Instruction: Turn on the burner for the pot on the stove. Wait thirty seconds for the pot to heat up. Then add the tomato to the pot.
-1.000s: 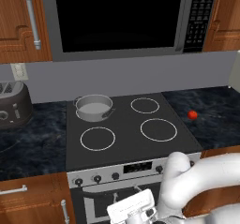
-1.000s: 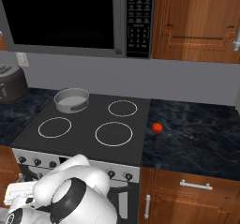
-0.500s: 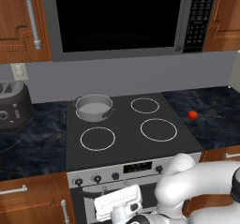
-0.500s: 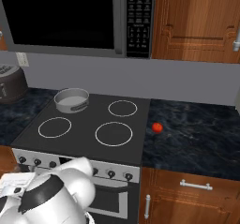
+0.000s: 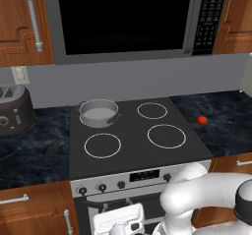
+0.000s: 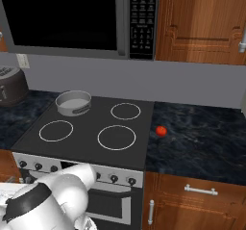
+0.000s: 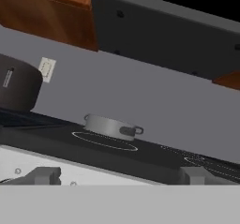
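Note:
The grey pot (image 5: 98, 112) (image 6: 73, 101) sits on the back left ring of the black stove (image 5: 132, 131) (image 6: 86, 140). The red tomato (image 5: 202, 120) (image 6: 161, 131) lies on the dark counter to the right of the stove. My gripper (image 7: 120, 176) is open with nothing between its fingers. It hangs low in front of the stove's silver panel and looks across the cooktop at the pot (image 7: 111, 126). The white hand (image 5: 118, 220) shows below the left knobs (image 5: 102, 187), in front of the oven door.
A dark toaster (image 5: 14, 112) (image 7: 16, 85) stands on the counter left of the stove, under a wall outlet (image 5: 19, 74). A black microwave (image 5: 123, 17) hangs over the cooktop, with wooden cabinets on both sides. More knobs (image 6: 122, 179) line the panel's right part.
The arm has swung left and lower in front of the stove, carrying the hand a little to the left. The pot and tomato have not moved, and the gripper stays open.

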